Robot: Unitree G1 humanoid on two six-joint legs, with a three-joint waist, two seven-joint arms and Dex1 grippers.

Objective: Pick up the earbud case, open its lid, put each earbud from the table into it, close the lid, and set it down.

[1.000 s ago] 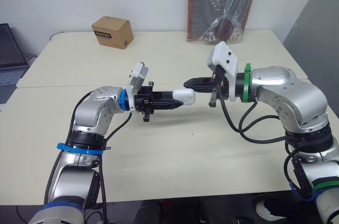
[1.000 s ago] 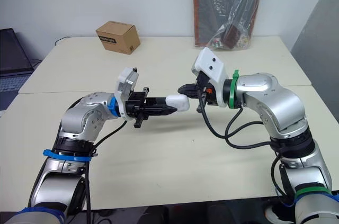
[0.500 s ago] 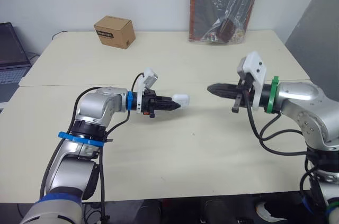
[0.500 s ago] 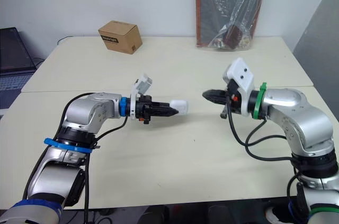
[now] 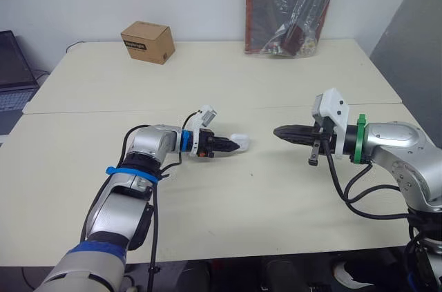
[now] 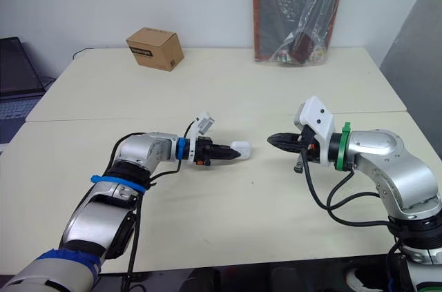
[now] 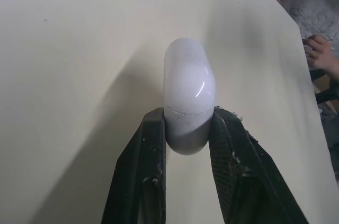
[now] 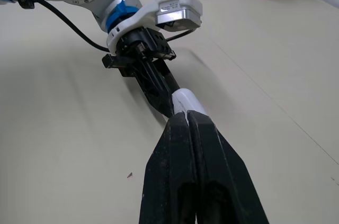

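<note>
One step left, I judge: left gripper [image 5: 230, 145] clamps the closed-lid earbud case [image 7: 189, 83], right gripper [image 5: 279, 131] pinched empty; lower onto table [image 5: 276, 216], release.

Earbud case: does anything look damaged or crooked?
Nothing stands out. The earbud case is closed and intact, clamped at one end by the left gripper. The right gripper is shut, apart from it.

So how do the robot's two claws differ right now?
The left gripper is clamped on the white earbud case; the right gripper is shut with nothing in it. The left wrist has a blue ring, the right a green ring. Both are black and point toward each other.
</note>
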